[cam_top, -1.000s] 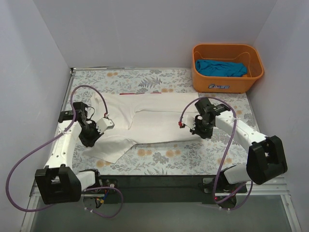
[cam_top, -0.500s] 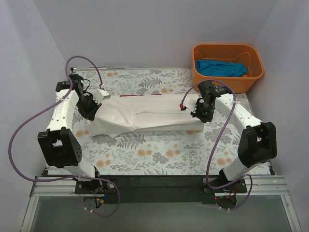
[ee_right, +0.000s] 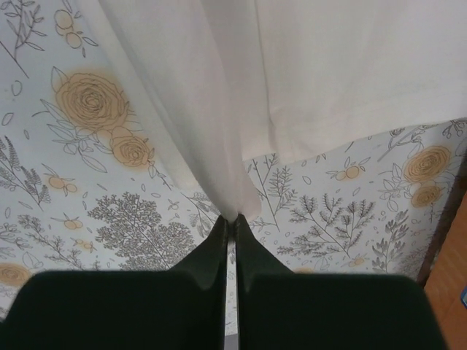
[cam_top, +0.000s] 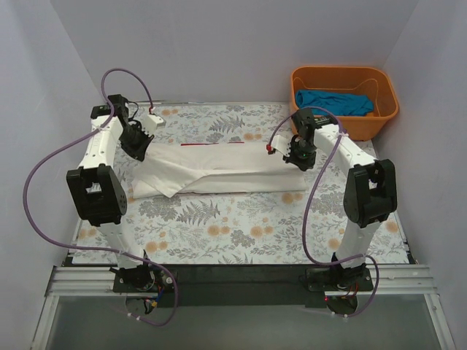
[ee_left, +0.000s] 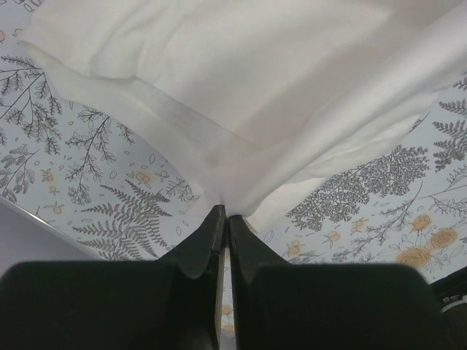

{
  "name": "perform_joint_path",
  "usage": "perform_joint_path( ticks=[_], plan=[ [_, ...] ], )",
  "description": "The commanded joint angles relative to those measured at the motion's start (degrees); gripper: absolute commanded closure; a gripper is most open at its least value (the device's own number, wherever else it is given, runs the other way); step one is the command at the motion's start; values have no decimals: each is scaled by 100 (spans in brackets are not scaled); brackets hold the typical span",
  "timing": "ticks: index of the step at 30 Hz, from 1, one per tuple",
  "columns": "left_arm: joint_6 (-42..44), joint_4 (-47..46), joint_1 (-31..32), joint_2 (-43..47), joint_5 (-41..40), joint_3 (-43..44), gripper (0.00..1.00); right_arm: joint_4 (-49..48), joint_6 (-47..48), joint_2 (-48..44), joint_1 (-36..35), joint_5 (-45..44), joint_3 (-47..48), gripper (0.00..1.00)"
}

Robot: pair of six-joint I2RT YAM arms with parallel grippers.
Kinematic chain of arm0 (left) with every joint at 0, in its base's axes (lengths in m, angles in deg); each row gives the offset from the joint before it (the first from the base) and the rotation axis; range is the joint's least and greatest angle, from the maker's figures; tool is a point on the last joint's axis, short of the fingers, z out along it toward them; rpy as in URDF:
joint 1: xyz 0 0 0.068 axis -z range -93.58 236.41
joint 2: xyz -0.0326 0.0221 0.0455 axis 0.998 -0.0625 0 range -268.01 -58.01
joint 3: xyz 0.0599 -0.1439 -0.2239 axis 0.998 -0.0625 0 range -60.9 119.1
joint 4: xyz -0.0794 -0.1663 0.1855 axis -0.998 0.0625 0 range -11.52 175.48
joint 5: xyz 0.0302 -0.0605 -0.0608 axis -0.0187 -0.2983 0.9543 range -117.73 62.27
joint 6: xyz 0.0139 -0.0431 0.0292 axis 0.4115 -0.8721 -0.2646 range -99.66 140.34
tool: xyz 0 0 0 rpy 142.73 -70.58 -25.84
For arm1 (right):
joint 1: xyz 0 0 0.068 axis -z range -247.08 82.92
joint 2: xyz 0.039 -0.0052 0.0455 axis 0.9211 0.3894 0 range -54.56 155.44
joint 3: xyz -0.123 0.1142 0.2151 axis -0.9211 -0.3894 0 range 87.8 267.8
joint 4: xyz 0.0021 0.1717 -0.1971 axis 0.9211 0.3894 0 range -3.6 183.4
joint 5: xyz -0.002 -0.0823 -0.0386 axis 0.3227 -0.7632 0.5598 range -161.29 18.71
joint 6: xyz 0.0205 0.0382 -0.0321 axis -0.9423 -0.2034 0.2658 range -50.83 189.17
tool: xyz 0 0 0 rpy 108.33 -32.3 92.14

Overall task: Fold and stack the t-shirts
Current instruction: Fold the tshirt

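The large white t-shirt (cam_top: 219, 169) lies folded lengthwise across the floral table, a strip of the red t-shirt showing along the far edge. My left gripper (cam_top: 139, 146) is shut on the shirt's left end; in the left wrist view the pinched white cloth (ee_left: 241, 109) fans out from my left gripper (ee_left: 223, 211). My right gripper (cam_top: 295, 154) is shut on the shirt's right end; the right wrist view shows the cloth (ee_right: 292, 80) hanging from my right gripper (ee_right: 232, 219). A teal-blue t-shirt (cam_top: 332, 102) lies in the orange basket. The red t-shirt lies under the white one.
The orange plastic basket (cam_top: 344, 130) stands at the back right corner. The floral tablecloth (cam_top: 241, 230) covers the table, with white walls on three sides. Purple cables loop from both arms.
Both grippers have carried the near edge of the white shirt away from the arm bases toward the far edge, folding it into a narrower strip.
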Motion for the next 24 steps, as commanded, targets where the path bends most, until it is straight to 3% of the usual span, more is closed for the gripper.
perform_joint_path(
  ticks=[1,8,16,24],
  plan=[
    [-206,-216,-29,-81,-37,238,100,108,565,231,66,-206,520,99],
    [-189,-497,-29,-459,-230,466,100,108,591,767,110,-259,1074,99],
    [-189,-357,-29,-1231,-265,1519,100,108,644,1119,128,-276,1276,99],
    [-136,-331,15,-1602,-318,1890,100,108,644,1462,154,-505,1619,99]
  ],
)
